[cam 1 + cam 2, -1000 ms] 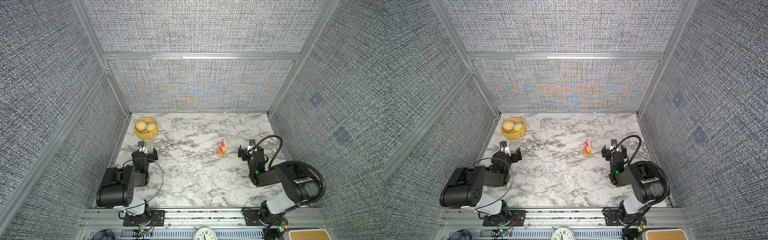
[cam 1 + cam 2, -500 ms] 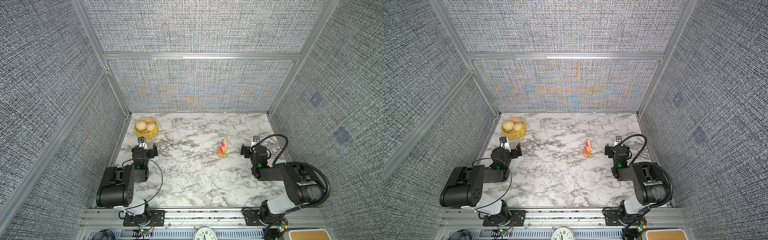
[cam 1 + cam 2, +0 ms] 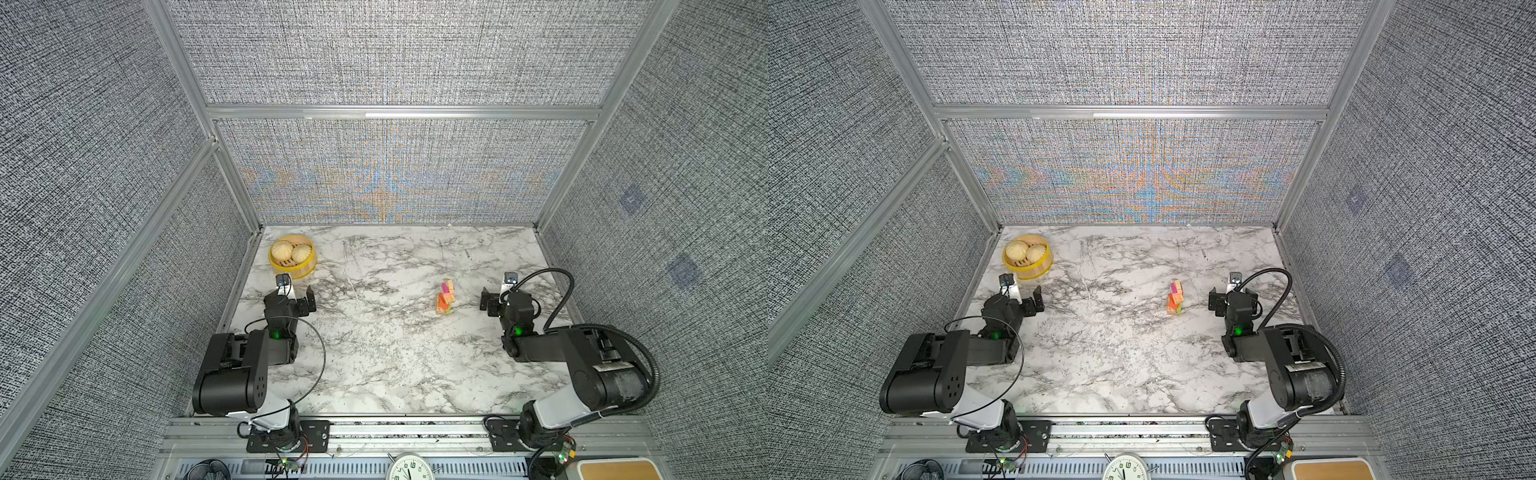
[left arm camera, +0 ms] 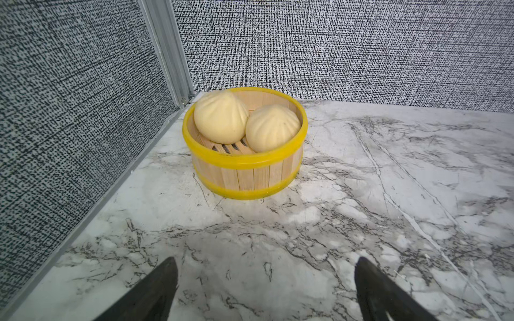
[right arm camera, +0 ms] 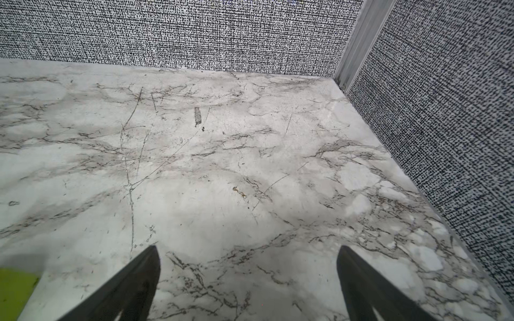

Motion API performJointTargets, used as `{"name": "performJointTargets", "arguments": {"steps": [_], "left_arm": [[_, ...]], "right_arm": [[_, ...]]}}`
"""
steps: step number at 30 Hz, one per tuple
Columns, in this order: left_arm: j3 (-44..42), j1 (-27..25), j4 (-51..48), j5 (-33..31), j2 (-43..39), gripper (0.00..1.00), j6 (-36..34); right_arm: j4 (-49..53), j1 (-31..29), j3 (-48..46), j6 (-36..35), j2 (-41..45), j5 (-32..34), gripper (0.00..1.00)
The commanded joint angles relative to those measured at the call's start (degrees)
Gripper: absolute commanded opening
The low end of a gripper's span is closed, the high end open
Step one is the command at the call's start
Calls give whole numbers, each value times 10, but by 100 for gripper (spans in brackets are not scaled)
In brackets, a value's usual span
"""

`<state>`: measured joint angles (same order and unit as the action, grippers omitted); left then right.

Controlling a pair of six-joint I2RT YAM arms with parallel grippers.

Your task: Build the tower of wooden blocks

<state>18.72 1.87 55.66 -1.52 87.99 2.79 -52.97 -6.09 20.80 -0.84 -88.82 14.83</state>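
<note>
The marble table (image 3: 374, 353) fills the lower half of both top views; a yellow steamer (image 3: 293, 259) sits at its upper left; the block tower (image 3: 444, 297) stands upright right of centre, touched by neither arm; the right gripper (image 3: 494, 297), jaws wide apart and empty, sits near on its right, far nearer than the left gripper (image 3: 297, 297), equally spread and empty, at centre left; any next reach looks the right arm's.

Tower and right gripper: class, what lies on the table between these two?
Nothing: only bare marble table separates the tower from the open right gripper, as both top views show.
</note>
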Motion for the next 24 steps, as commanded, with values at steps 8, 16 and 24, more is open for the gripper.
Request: {"name": "performJointTargets", "arguments": {"steps": [8,16,24], "left_arm": [[1,0,17,1,1,99,-8],[2,0,15,1,1,99,-9],[2,0,15,1,1,99,-9]], "right_arm": [[-7,0,1,-1,-1,5,99],[-6,0,1,-1,-1,5,99],[-8,0,1,-1,-1,5,99]]}}
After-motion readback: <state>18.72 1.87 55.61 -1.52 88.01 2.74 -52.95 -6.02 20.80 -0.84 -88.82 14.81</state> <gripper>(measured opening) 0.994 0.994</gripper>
